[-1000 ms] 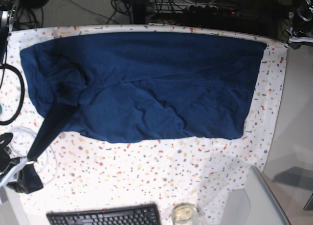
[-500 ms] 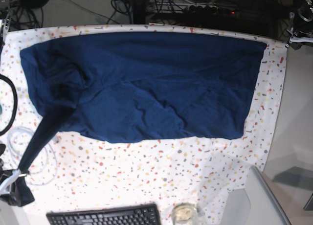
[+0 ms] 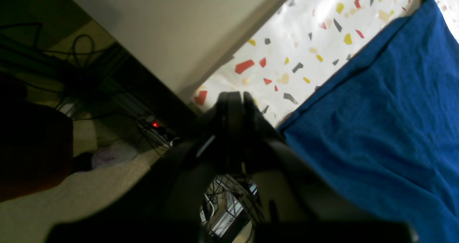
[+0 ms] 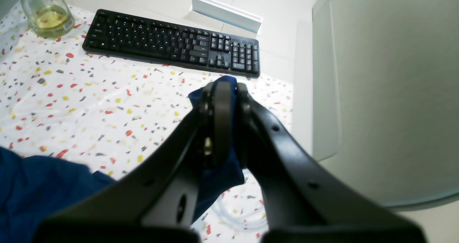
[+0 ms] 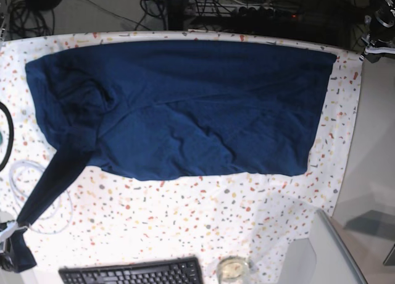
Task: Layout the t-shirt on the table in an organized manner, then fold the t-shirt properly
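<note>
The dark navy t-shirt lies spread across the far half of the speckled table. One sleeve is drawn out in a long strip toward the near left corner. My right gripper is shut on the end of that sleeve, and blue fabric bunches between and below its fingers. In the base view this gripper sits at the left edge. My left gripper is shut with nothing in it. It hovers at the table's far right corner, just beside the shirt's hem corner.
A black keyboard and a glass jar sit at the near edge. A coil of clear tube lies under the stretched sleeve. A grey panel stands at the near right. Cables lie on the floor behind the table.
My right gripper has pulled the sleeve end farther toward the near left corner, stretching the sleeve longer and straighter. The left gripper and the shirt's body have stayed put.
</note>
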